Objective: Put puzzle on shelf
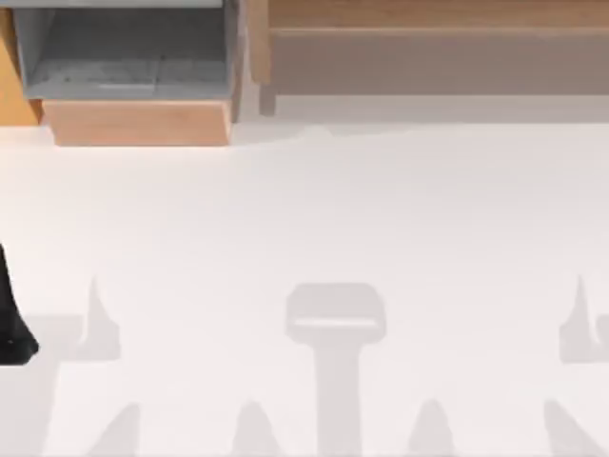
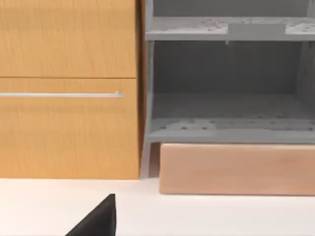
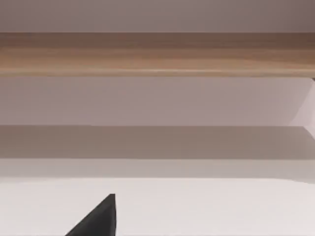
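Saw no puzzle anywhere on the white table, shelf at the far right, left arm parked at the left edge, grippers' state perhaps unknowable; needed locating the cube before reaching.

White bench spreads bare before me, grey shadows across its near part. At far left of bench stands grey-lined box, open toward me, with pale wooden front board along its lower edge. My left wrist camera sees box's grey inner ledges, one above other, and beside it orange-wood cabinet bearing thin silver handle.
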Robot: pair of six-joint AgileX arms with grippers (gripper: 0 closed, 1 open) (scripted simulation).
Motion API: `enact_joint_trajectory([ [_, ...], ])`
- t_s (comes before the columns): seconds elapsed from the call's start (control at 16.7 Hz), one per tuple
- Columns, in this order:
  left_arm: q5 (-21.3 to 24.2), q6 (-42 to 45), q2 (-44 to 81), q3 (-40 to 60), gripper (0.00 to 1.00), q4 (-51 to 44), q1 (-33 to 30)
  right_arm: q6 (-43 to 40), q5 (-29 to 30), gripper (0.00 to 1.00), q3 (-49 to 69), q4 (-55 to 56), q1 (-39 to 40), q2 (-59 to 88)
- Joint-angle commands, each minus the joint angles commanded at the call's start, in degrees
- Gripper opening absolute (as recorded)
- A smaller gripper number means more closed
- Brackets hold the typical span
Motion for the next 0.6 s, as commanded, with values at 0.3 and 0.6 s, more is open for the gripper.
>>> enact_joint_trajectory([
  [0.3,0.33,2.46,3.32,1.52,1.00,1.61,0.89,0.00,0.00,1.00,0.00,0.00,0.00,0.00],
  [0.6,2.77,13.88,19.18,8.79,1.00,9.40,4.53,0.00,0.00,1.00,0.00,0.00,0.00,0.00],
])
